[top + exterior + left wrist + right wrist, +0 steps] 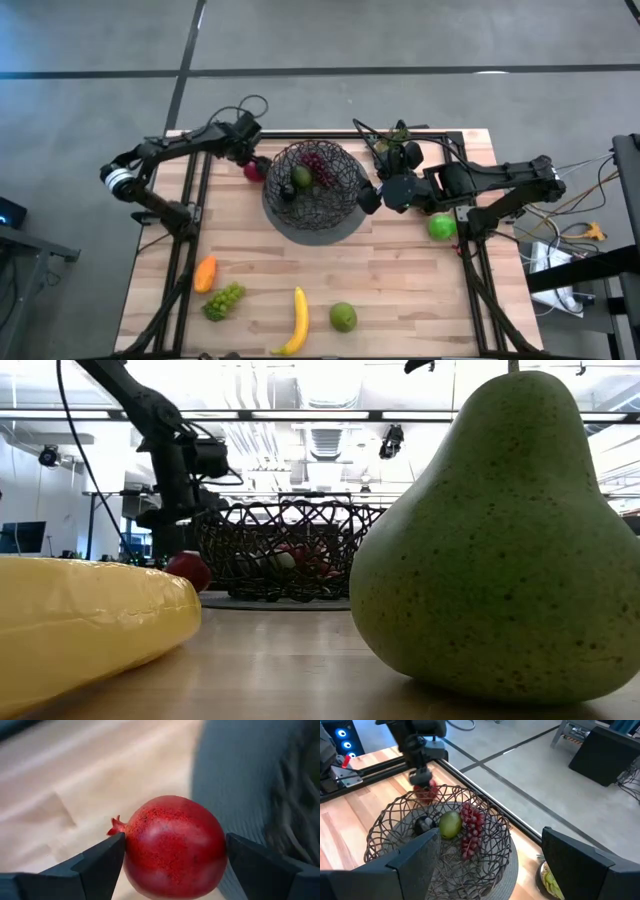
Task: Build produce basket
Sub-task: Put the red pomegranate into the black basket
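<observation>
Jaws of left gripper (pixel 170 855) straddle red pomegranate (pixel 172 845), fingers at both flanks, firm grip uncertain. Pomegranate is held above table just outside wire basket (pixel 315 180), on left arm's side. Right gripper (pixel 372 197) open, empty, at basket's opposite rim.

basket (pixel 312 184) top is open; left gripper (pixel 252 160) crowds its left rim, right gripper (pixel 372 196) its right rim.
</observation>
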`<state>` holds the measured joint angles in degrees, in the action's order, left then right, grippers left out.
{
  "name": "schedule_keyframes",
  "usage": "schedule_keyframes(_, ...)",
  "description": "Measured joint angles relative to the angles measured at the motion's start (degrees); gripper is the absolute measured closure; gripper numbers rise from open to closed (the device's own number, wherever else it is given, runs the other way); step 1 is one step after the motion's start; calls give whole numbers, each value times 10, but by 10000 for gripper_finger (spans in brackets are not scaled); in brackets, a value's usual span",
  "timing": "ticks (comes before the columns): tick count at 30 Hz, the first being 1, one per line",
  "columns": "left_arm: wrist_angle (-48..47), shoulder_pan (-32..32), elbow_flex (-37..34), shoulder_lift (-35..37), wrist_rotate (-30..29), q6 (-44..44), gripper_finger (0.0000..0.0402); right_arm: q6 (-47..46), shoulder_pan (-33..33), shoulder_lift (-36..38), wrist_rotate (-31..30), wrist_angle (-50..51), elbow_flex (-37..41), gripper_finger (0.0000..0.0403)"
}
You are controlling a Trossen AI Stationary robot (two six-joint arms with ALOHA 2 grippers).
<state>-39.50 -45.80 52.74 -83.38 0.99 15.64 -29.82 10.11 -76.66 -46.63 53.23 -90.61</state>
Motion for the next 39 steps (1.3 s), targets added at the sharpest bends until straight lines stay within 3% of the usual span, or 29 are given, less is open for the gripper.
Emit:
schedule_keyframes(10,-109,101,-53,104,-5,50,82,0,0,0,0,0,0,74)
schedule_keyframes(13,-126,119,-80,156,25,56,82,2,0,0,0,0,0,74)
schedule_keyframes(16,-118,137,-118,207,61,94,82,5,0,0,0,0,0,74)
schedule_keyframes(23,-60,189,-212,297,63,196,82,12,0,0,-19,0,0,74)
schedule_keyframes(32,-88,230,-171,390,48,169,82,14,0,-1,-20,0,0,74)
schedule_keyframes(39,-196,230,-157,358,8,130,86,16,0,-1,-30,0,0,74)
